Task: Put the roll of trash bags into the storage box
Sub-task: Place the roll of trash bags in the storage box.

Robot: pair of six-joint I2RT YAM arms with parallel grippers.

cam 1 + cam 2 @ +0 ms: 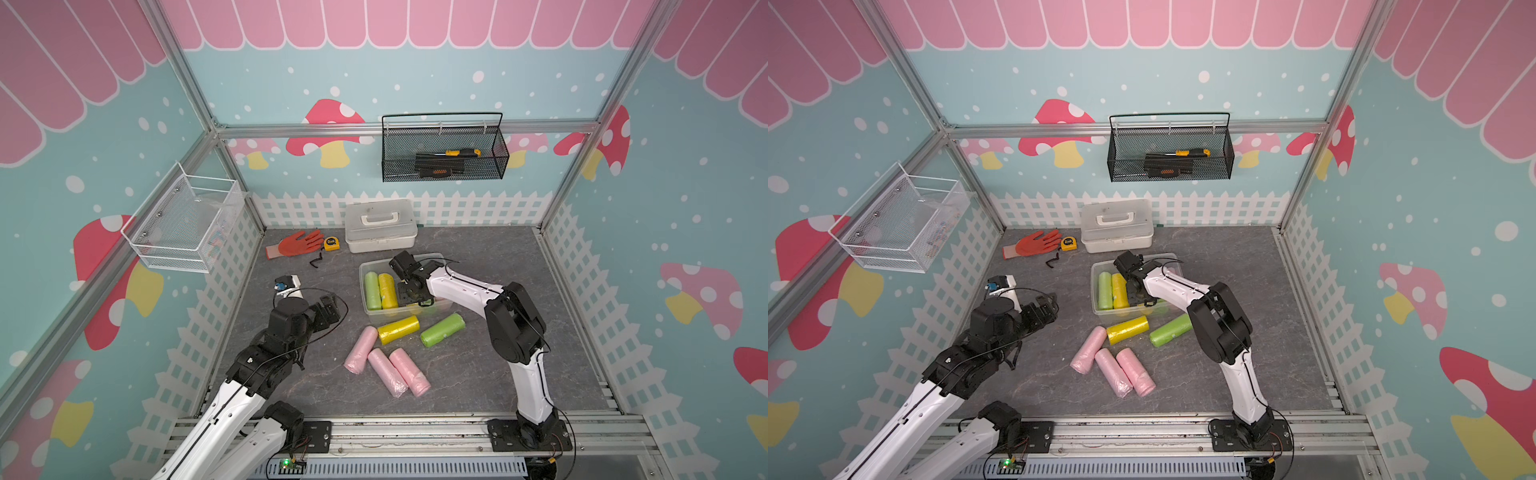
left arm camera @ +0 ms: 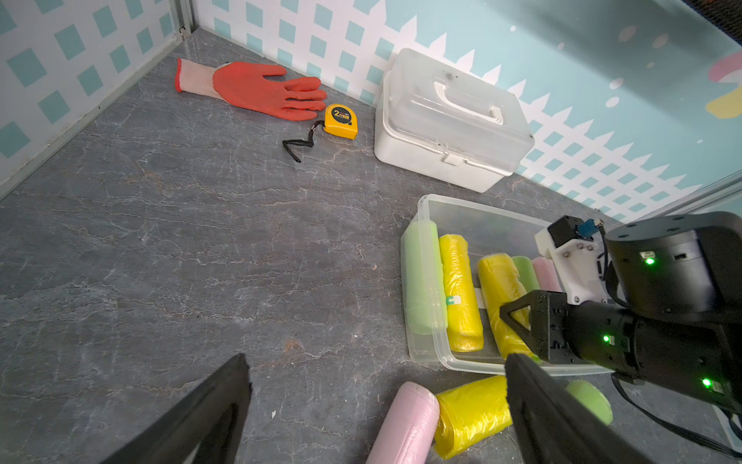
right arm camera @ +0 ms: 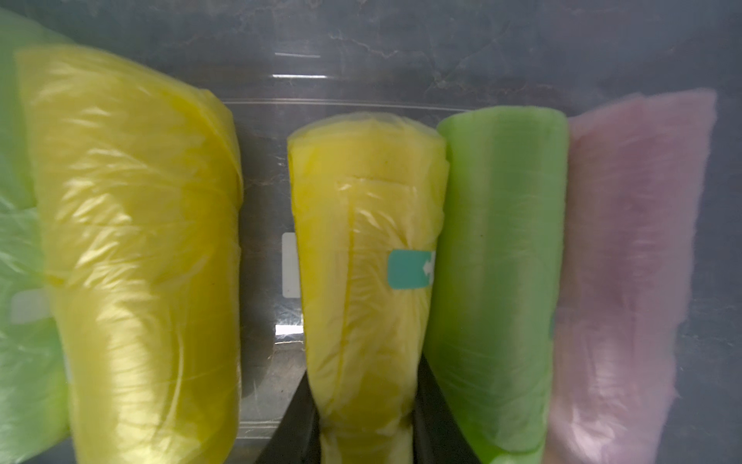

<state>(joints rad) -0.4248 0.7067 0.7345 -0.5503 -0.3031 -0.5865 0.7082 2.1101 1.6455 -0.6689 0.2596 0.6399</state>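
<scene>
The clear storage box [image 1: 360, 286] [image 1: 1093, 291] [image 2: 419, 213] sits mid-table. Inside it, my right gripper [image 3: 365, 426] [image 1: 411, 296] is shut on a yellow roll of trash bags [image 3: 367, 225] [image 2: 500, 289], squeezing its near end low over the box floor. Beside that roll lie a green roll [image 3: 500, 261] and a pink roll [image 3: 630, 261]; another yellow roll [image 3: 140, 241] and a green one [image 1: 372, 291] lie at the box's left side. My left gripper [image 2: 375, 361] [image 1: 329, 311] hangs open and empty left of the box, above the table.
In front of the box lie a yellow roll [image 1: 399, 329], a green roll [image 1: 442, 329] and three pink rolls [image 1: 387, 372]. A white handled case [image 1: 380, 224], an orange glove [image 1: 297, 244] and a tape measure [image 1: 331, 243] sit at the back. Wire baskets [image 1: 444, 166] hang on the walls.
</scene>
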